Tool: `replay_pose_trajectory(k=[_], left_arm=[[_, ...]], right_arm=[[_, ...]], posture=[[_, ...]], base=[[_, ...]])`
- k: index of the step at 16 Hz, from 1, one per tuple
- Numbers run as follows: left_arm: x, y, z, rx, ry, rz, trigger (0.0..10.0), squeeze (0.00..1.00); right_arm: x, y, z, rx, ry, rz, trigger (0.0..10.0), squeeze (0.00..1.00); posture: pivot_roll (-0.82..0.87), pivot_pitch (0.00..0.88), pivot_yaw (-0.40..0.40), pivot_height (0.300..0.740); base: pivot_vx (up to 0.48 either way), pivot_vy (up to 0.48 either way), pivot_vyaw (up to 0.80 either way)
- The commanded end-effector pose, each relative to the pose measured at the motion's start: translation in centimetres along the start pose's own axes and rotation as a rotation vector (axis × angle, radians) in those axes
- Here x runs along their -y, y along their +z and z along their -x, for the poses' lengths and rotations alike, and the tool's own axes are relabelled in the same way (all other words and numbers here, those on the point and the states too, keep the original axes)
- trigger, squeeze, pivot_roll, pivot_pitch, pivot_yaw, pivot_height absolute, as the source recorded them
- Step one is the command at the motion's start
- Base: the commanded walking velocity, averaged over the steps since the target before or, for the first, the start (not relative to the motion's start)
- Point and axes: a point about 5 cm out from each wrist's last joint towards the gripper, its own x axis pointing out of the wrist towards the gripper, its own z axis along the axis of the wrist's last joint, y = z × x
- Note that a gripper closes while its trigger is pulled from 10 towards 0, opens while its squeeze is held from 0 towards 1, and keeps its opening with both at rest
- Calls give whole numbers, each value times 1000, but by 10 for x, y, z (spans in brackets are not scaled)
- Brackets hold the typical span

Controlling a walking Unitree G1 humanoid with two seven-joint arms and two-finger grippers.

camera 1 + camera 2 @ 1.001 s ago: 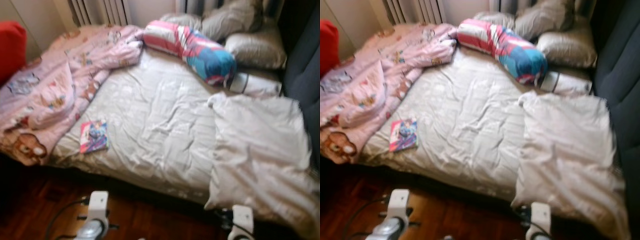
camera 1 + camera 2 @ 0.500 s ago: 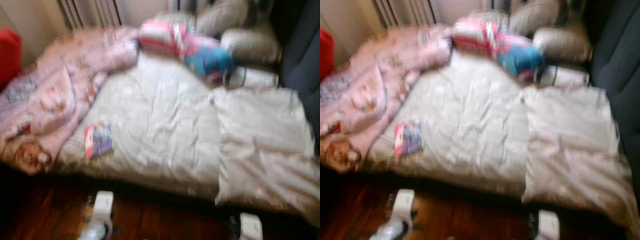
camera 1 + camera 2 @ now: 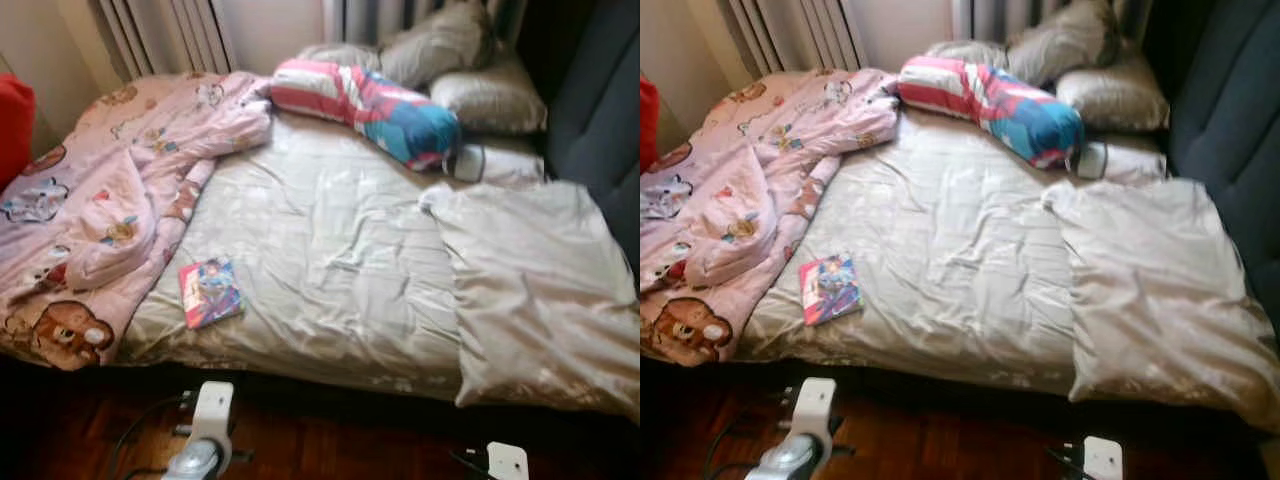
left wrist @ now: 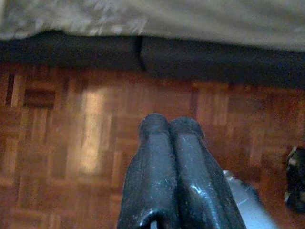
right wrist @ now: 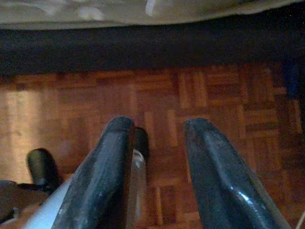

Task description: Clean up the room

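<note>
**Standing at the long side of an unmade bed, both arms low over the floor**

From the head camera I see the bed (image 3: 330, 260) across most of the view, covered by a wrinkled pale grey sheet. A pink cartoon-print blanket (image 3: 110, 200) is heaped along its left side, with a bear printed at its near corner. On the right, a grey duvet (image 3: 540, 290) lies spread over the near corner and reaches the mattress edge. At the head of the bed, grey pillows (image 3: 480, 95) are stacked against the wall, and a striped bolster cushion (image 3: 370, 105) in pink, white and blue lies slantwise in front of them. Past the right side of the bed there is a dark blue upholstered surface (image 3: 600, 120). A red shape (image 3: 12, 125) sits at the far left edge.

A small colourful book (image 3: 210, 292) lies flat on the sheet towards the near edge, just beside the pink blanket's edge.

Below me is parquet floor (image 4: 71, 143). My left gripper (image 4: 170, 125) hangs over it, fingers pressed together and holding nothing. My right gripper (image 5: 157, 126) hangs likewise over the parquet with its fingers spread apart, nothing between them.
</note>
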Motion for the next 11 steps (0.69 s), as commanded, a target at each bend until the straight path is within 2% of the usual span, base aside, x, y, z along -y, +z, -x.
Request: replay_pose_trajectory(k=[1, 2, 6, 11], left_arm=[[-2, -7, 1, -29, -2, -30, 10000, 0], [-2, -8, 2, -29, -4, -32, 10000, 0], [-1, -7, 1, -27, -3, -28, 10000, 0], [1, -3, 0, -21, -3, -19, 10000, 0]], right_arm=[[-6, -6, 1, -19, 15, -1, 10000, 0], [-6, -6, 2, -16, 10, -19, 10000, 0], [-8, -4, 1, -10, 29, 2, 10000, 0], [-7, 2, -1, -1, 28, 3, 10000, 0]], posture=[[-70, 110, 76, 740], [-72, 104, 77, 740], [-73, 101, 71, 740], [-57, 142, 63, 740]], base=[[0, 345, 0], [0, 345, 0], [0, 343, 0], [0, 344, 0]])
